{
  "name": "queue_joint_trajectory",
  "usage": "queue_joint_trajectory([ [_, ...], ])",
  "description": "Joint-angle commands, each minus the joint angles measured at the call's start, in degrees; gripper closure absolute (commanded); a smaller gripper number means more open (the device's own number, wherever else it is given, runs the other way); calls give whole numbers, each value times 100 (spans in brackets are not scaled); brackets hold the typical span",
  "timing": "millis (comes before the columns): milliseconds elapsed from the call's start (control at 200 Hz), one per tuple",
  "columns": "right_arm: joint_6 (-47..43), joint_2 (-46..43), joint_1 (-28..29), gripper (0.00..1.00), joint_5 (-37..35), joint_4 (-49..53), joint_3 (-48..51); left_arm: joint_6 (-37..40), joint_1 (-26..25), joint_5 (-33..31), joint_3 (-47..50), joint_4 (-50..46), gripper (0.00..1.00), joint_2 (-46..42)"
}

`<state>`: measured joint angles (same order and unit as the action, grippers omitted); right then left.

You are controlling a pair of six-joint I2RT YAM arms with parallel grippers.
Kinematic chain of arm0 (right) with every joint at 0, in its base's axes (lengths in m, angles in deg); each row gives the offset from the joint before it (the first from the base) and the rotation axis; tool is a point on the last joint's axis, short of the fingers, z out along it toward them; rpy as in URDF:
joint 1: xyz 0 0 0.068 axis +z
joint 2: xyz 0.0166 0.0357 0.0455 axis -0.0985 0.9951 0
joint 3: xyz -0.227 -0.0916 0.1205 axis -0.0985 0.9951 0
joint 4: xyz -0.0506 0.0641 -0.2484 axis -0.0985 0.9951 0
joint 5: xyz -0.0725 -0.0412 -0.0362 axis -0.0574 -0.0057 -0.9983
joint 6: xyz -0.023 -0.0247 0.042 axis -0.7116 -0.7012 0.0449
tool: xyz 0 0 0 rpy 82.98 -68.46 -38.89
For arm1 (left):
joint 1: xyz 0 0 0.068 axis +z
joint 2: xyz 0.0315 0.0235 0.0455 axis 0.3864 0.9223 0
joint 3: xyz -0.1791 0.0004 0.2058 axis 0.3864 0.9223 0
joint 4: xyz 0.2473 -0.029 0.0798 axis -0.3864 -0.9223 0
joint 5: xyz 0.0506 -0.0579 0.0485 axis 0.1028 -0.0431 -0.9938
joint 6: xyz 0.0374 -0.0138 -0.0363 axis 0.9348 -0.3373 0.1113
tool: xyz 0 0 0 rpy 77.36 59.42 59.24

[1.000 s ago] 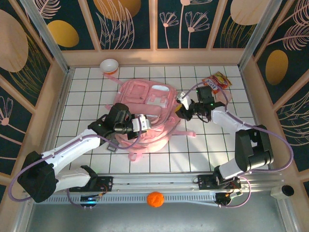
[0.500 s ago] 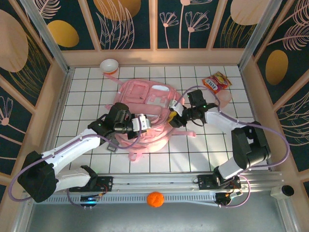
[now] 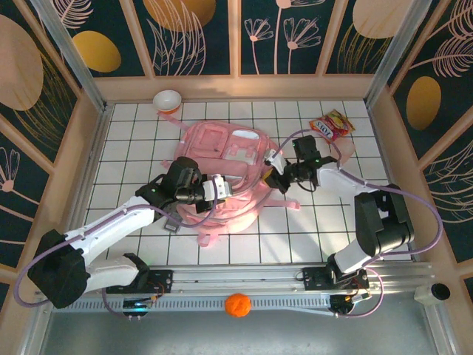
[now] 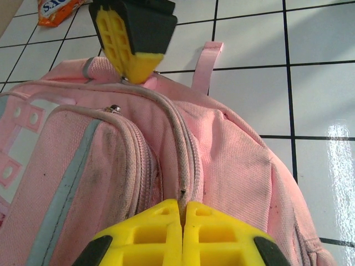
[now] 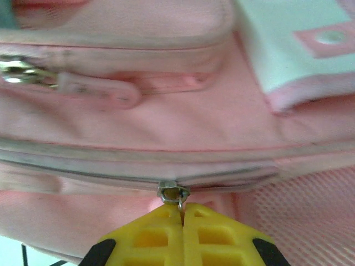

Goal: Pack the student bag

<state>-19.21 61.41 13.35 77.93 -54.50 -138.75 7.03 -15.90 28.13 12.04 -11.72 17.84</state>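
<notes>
Student bag point(image 3: 222, 177): lies flat mid-table point(image 3: 148, 133), zip looks shut.
Left gripper point(image 4: 182, 205): closed, pinching the zip seam point(image 4: 180, 160).
Right gripper point(image 5: 182, 213): closed on the zip puller point(image 5: 173, 194).
Progress: early, I judge; you must open and pack.

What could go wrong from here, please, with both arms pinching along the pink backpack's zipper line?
1. The right arm's fingers pinch only the small metal zipper pull at their very tips, so it may slip out once pulled.
2. The left arm's fingers grip just a thin ridge of seam on the soft pink backpack. If that hold gives, the bag could drag across the tiles instead of the zipper moving.
</notes>
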Motion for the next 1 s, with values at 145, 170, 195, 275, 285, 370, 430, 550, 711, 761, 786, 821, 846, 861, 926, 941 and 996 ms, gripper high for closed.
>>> queue_joint_trajectory([
  [145,798,484,-534,100,-823,-604,-393,104,23,479,-194,-173,100,-147],
  [170,838,521,-537,100,-837,-667,-420,109,25,518,-200,-178,100,-139],
  [195,861,557,-530,100,-825,-705,-444,100,29,551,-202,-183,100,-133],
  [275,798,571,-513,100,-686,-734,-479,58,28,578,-220,-178,100,-103],
  [285,786,553,-512,100,-681,-738,-473,46,28,573,-222,-171,100,-96],
  [370,623,269,-476,93,-621,-734,-351,-190,29,383,-212,-13,88,-119],
  [430,450,-100,-473,72,-515,-690,-174,-302,48,163,-162,108,65,-239],
  [550,196,-1067,-470,61,-358,-657,290,-524,405,-19,-35,260,49,-536],
  [711,78,-2010,-326,58,-54,-450,677,169,532,-215,-194,-309,34,-282],
  [761,22,-2152,-170,58,-154,-344,748,370,537,-298,-303,-436,30,-88],
  [786,14,-2204,-81,58,-225,-310,782,464,535,-342,-359,-468,29,-15],
  [821,3,-2247,24,58,-301,-254,812,596,532,-376,-426,-514,27,104],
  [846,5,-2270,104,57,-334,-234,836,693,532,-394,-468,-548,26,180],
  [861,18,-2286,140,58,-356,-231,845,731,532,-396,-504,-565,26,219],
  [926,103,-2316,277,57,-374,-276,908,987,533,-406,-628,-734,24,398],
  [941,127,-2318,303,58,-367,-303,922,1040,535,-407,-648,-780,24,439],
  [996,193,-2315,372,58,-363,-386,970,1236,536,-448,-717,-921,23,545],
])
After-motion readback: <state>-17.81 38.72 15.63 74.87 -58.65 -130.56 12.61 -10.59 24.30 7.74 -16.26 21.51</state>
